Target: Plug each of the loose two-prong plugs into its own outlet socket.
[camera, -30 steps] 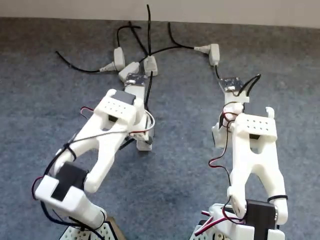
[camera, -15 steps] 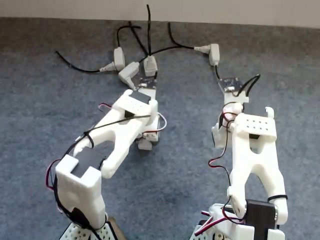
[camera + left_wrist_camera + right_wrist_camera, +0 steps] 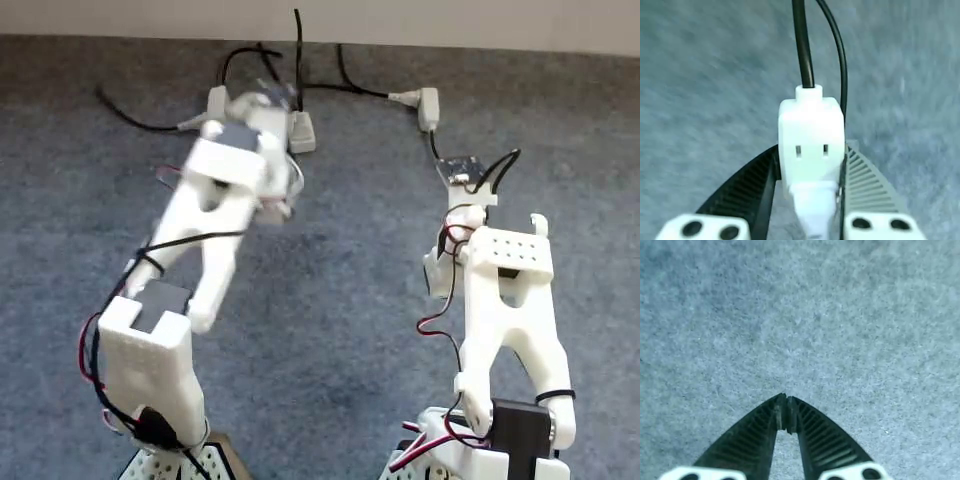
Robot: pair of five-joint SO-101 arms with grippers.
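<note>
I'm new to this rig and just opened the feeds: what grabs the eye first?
The left gripper clamps a white socket block with two slots, its black cord running away over the grey carpet. The right gripper sits shut above the carpet. Several white connectors lie near the carpet's far edge.

Two arms show in the high view: the left arm [image 3: 215, 200] in the left half of the frame and the right arm [image 3: 505, 290] in the right half. There are two end effectors, the left end effector [image 3: 811, 150] and the right end effector [image 3: 787, 405], each with two ribbed fingers [image 3: 755, 440].

Three white connectors lie along the top of the high view: the upper-left connector [image 3: 216, 100], the upper-centre connector [image 3: 302, 130] and the upper-right connector [image 3: 428, 105].

The left wrist view holds one socket block [image 3: 811, 127] with two slots in its face. Two black cords run in the upper part of that frame, a thick cord [image 3: 802, 45] and a thin cord [image 3: 837, 55]. The cords in the high view overlap too much to count
</note>
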